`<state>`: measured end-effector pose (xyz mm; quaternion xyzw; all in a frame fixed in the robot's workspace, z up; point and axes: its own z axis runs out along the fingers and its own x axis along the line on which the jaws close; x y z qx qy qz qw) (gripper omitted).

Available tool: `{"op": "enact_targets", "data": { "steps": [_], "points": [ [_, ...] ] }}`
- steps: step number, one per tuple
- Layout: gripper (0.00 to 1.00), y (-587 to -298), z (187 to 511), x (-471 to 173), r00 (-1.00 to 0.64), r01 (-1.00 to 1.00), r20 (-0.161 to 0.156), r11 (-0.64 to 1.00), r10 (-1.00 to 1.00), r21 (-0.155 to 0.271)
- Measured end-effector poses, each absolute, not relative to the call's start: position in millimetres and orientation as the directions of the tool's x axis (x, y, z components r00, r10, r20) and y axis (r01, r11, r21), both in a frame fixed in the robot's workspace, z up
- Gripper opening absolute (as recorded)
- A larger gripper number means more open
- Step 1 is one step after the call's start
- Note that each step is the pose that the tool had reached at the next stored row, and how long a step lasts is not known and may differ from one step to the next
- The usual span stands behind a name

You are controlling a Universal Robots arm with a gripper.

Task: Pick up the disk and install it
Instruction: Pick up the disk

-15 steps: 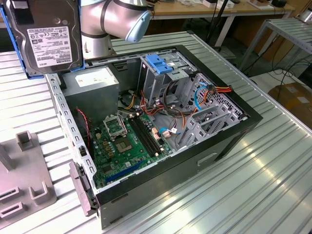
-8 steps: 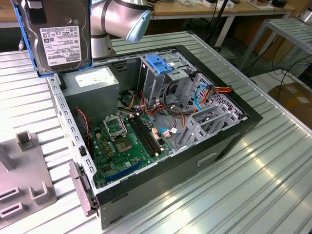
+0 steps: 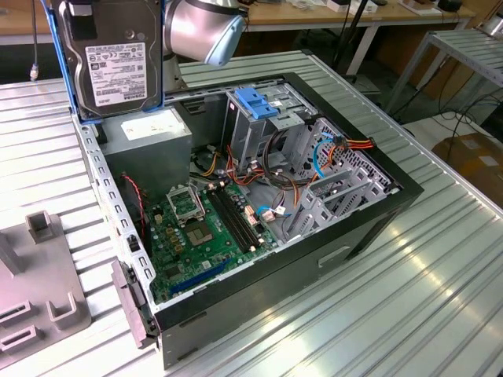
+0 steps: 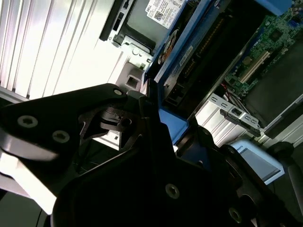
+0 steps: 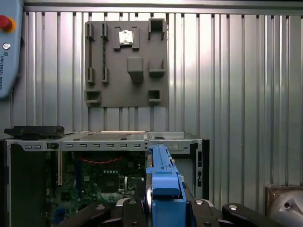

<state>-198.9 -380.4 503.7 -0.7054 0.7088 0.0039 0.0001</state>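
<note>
Bright overhead light lays white glare streaks along the ribbed metal table [image 3: 440, 275] in the exterior view, strongest toward the exterior view's right. The computer case [image 3: 354, 243] interior is evenly lit, with shadow under its near wall. In the second wrist view the table burns out to white, and the gripper [image 4: 173, 120] holding the disk [image 4: 180, 56] is a near-black backlit mass.
</note>
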Motion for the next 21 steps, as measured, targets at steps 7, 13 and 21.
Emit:
{"op": "enact_targets", "data": {
  "steps": [7, 13, 21],
  "points": [
    [0.37, -385, 503, -183, -0.005, -1.0, -0.006, 0.005, -1.0, 0.005],
    [0.37, -386, 503, -161, -0.005, -1.0, -0.006, 0.005, -1.0, 0.005],
    [0.37, -395, 503, -148, -0.005, -1.0, -0.003, 0.005, -1.0, 0.005]
  ]
}}
